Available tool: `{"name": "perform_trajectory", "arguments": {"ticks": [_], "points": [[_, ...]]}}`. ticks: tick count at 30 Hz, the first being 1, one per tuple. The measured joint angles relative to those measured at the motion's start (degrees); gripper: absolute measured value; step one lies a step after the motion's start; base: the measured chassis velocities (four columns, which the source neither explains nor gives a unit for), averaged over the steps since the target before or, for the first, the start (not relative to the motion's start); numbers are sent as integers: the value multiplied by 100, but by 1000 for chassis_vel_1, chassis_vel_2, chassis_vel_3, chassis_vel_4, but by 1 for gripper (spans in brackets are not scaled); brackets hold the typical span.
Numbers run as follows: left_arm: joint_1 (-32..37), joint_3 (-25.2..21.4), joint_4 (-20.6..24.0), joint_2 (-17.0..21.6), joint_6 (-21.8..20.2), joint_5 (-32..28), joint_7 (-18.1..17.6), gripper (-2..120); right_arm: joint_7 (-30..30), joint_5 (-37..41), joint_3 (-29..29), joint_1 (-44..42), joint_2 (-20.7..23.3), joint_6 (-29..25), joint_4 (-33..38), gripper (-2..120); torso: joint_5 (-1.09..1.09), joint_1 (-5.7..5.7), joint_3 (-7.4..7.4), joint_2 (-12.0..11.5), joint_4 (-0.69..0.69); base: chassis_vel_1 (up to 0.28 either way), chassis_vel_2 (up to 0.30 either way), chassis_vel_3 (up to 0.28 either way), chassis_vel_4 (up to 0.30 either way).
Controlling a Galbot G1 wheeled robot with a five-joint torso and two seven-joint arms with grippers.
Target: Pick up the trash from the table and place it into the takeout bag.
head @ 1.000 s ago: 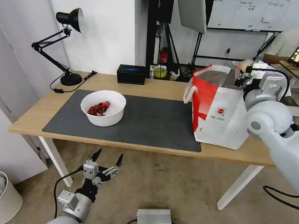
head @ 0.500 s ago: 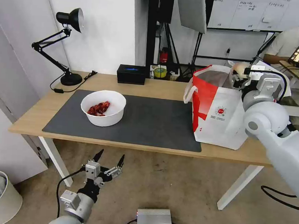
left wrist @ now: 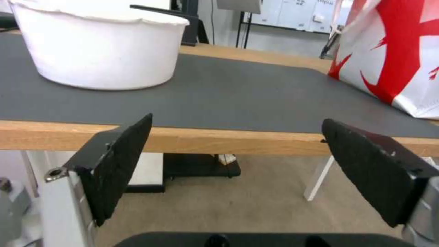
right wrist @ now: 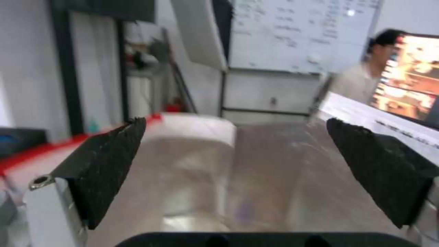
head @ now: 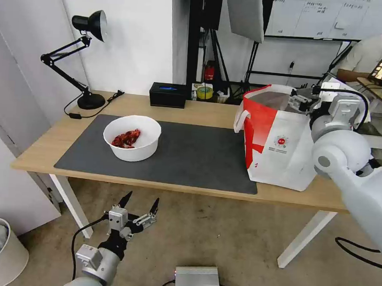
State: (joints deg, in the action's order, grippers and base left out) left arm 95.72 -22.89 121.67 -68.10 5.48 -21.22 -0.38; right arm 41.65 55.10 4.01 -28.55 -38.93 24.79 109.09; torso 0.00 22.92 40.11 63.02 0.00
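Right gripper (head: 298,99) gaped empty over the large white-and-red takeout bag (head: 281,144), left gripper (head: 139,202) spread open below the light-wood table (head: 193,109), white round bowl (head: 131,137) on the dark grey mat (head: 190,153)

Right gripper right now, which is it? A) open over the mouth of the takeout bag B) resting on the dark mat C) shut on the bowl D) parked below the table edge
A: the right gripper sits at the top opening of the takeout bag, and its wrist view shows both pads spread wide with nothing between them above the bag's foil lining.
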Motion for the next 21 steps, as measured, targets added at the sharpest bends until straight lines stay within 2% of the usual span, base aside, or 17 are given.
{"name": "perform_trajectory", "arguments": {"ticks": [4, 5, 6, 8, 9, 12, 16, 21], "points": [[11, -12, 21, 2, 3, 2, 1, 100, -216, 9, 30, -33, 23, -204, 71, 100, 0, 0, 0, 0, 0, 0, 0, 0, 0], [12, -20, 30, 6, 6, 2, 1, 100, -496, 17, 54, -105, 46, -484, 149, 100, 0, 0, 0, 0, 0, 0, 0, 0, 0], [12, -20, 30, 6, 6, 2, 1, 100, -496, 17, 54, -105, 46, -484, 149, 100, 0, 0, 0, 0, 0, 0, 0, 0, 0], [-3, -60, 50, 10, 9, -11, 3, 100, -985, 22, 101, -264, 115, -854, 324, 100, 0, 0, 0, 0, 1, 0, 0, 0, 0], [-3, -60, 50, 10, 9, -11, 3, 100, -985, 22, 101, -264, 115, -854, 324, 100, 0, 0, 0, 0, 1, 0, 0, 0, 0], [37, -244, 146, 5, 21, -60, 5, 100, -1896, -91, 65, -708, 251, -1434, 699, 100, -1, 0, 0, 0, -1, 0, 0, 0, 0], [144, -404, 212, -55, 68, -61, 14, 100, -2229, -275, -7, -1065, 218, -1650, 847, 100, 0, 0, 0, 0, 2, 0, 0, 0, 0], [239, -532, 291, -109, 104, -62, 17, 100, -2683, -793, 44, -1835, 201, -2218, 939, 100, 0, 0, 0, 0, 1, 0, 0, 0, 0]]}}
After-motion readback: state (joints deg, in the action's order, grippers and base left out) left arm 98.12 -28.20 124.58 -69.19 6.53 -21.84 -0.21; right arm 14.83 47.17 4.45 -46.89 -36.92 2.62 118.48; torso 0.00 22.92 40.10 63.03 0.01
